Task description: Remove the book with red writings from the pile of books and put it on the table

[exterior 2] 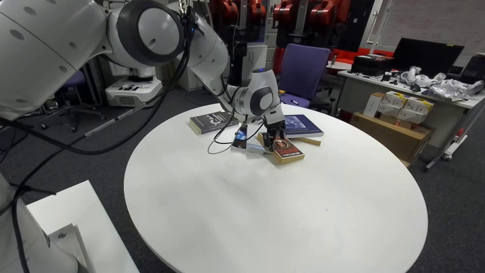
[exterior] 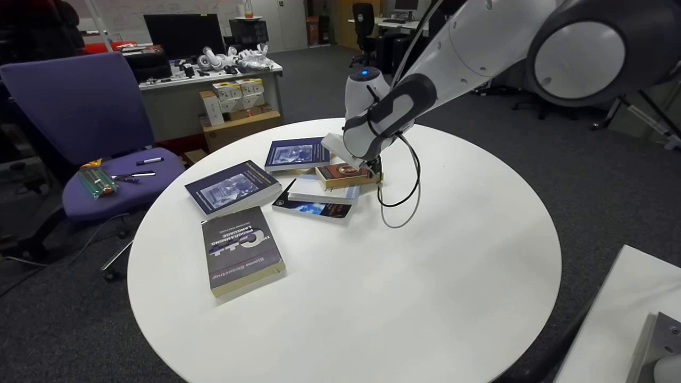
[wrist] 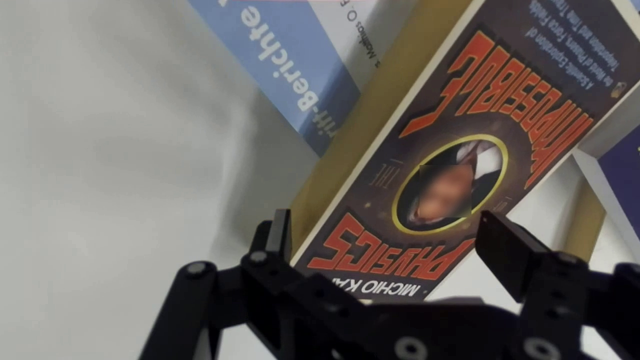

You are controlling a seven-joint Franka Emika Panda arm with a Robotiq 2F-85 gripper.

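One hand (wrist: 384,220), wide astride book (wrist: 447,155)

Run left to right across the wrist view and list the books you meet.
Blue-and-white book → book with red writing → dark blue book, only partly in the picture.

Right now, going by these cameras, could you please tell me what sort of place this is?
Most likely a robotics lab, perhaps in a shared office: a robot arm extends over a round table, a black monitor stands on a desk, and a whiteboard bears faint marks.
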